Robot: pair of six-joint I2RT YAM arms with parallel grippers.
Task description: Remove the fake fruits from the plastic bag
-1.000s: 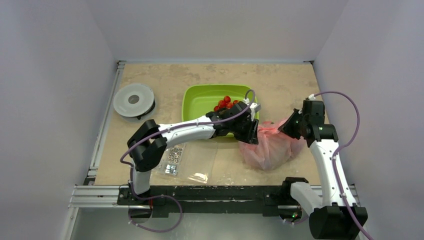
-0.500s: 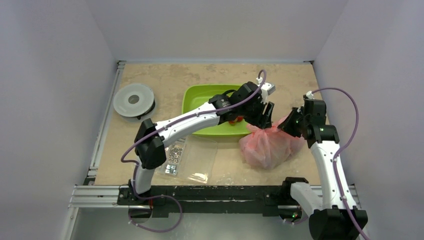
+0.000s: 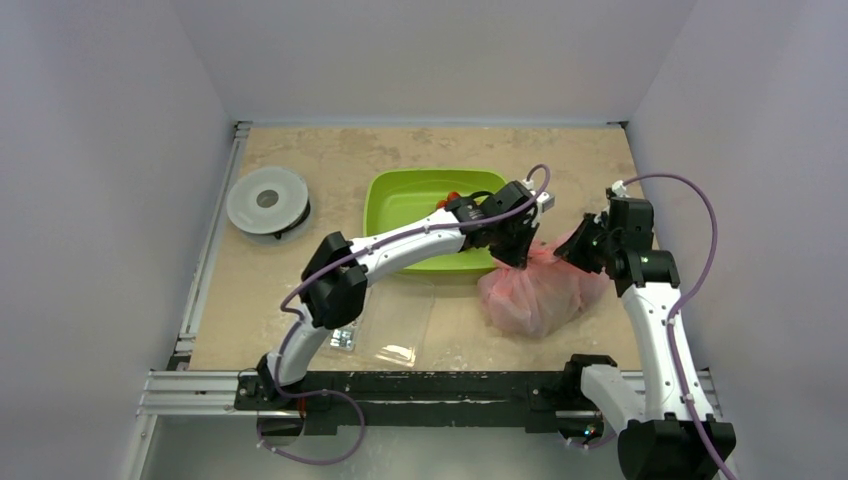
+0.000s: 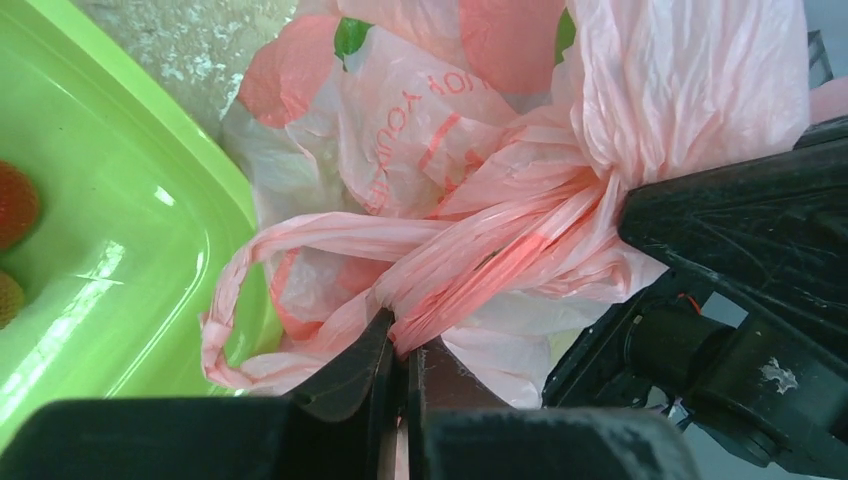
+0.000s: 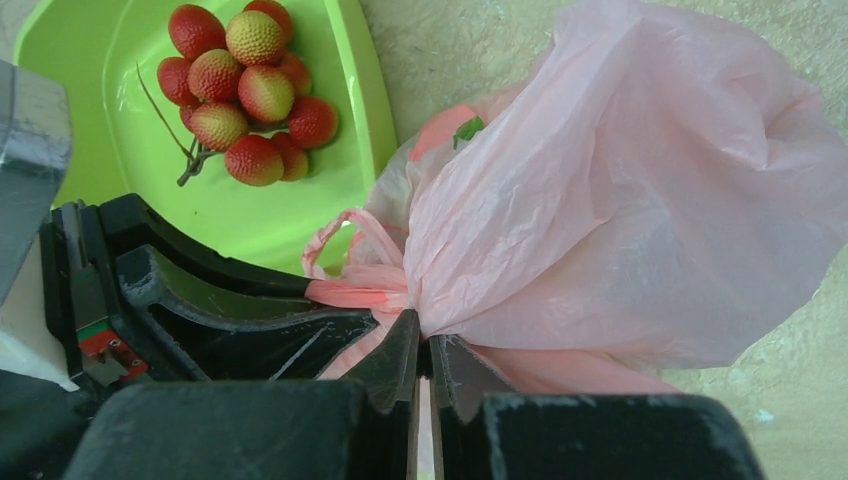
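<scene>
Since both arms reach toward the right half of the table (image 3: 300, 160), its left side carries only bystanders: a grey reel (image 3: 267, 200) near the far-left edge and a clear compartment box (image 3: 400, 325) lying flat by the left arm's elbow. Next comes the green tray (image 3: 395, 200), which holds a fake fruit cluster (image 5: 250, 90) on a stem; the tray is the likely drop spot because it touches the bag's far-left side. The left gripper (image 4: 400, 345) reaches across the tray's right rim with its jaws pressed together on a twisted strand of pink film, just where the loop handle (image 4: 235, 300) runs into the gathered neck. The plastic bag (image 3: 535, 295) slumps on the table just right of the tray, its mouth bunched shut. No fake fruits can be made out inside it, the film showing only a printed green piece and reddish rounded patches; one cluster lies outside, in the tray. The right gripper (image 5: 422, 345) comes in from the bag's far-right side, jaws likewise clamped on the neck, nearly touching the left one. Judgement: two pinches this close suggest the aim is to pull the neck apart and open the mouth. One fruit cluster is out. Risk: thin film may tear or slip.
</scene>
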